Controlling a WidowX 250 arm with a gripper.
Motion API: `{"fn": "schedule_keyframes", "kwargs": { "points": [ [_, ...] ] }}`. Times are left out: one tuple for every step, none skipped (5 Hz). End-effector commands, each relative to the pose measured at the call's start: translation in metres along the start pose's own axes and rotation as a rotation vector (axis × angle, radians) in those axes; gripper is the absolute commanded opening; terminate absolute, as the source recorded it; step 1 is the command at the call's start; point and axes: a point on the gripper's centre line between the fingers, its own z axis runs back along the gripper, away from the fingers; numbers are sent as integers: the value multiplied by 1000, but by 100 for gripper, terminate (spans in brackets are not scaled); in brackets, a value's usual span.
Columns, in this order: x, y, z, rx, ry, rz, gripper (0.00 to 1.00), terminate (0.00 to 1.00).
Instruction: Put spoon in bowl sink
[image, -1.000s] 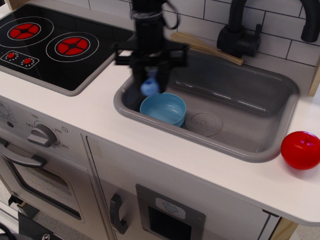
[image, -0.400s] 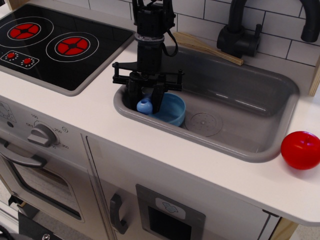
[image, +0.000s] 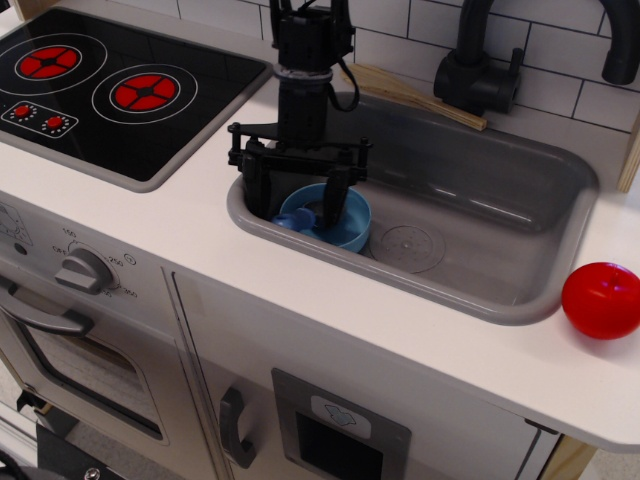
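The light-blue bowl (image: 350, 222) stands in the left end of the grey sink (image: 500, 215), next to the round drain mark. The spoon (image: 298, 219) lies inside the bowl on its left side, its light-blue handle showing. My black gripper (image: 295, 208) hangs straight down over the bowl. Its jaws are spread wide apart on either side of the spoon and hold nothing. One finger (image: 254, 190) is by the sink's left wall, the other finger (image: 336, 200) is over the bowl.
A long wooden spatula (image: 410, 95) lies behind the sink by a black faucet (image: 480, 65). A red ball (image: 601, 300) sits on the counter at the right. A black stove top (image: 110, 85) is at the left.
The gripper came down into the sink with the spoon, then opened. The spoon left the jaws and now lies in the bowl.
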Motion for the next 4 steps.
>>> {"fn": "schedule_keyframes", "kwargs": {
  "points": [
    [2,6,85,-64,-220,33,100,0],
    [5,2,94,-93,-342,45,100,0],
    [5,2,94,-93,-342,45,100,0],
    [5,2,94,-93,-342,45,100,100]
  ]
}}
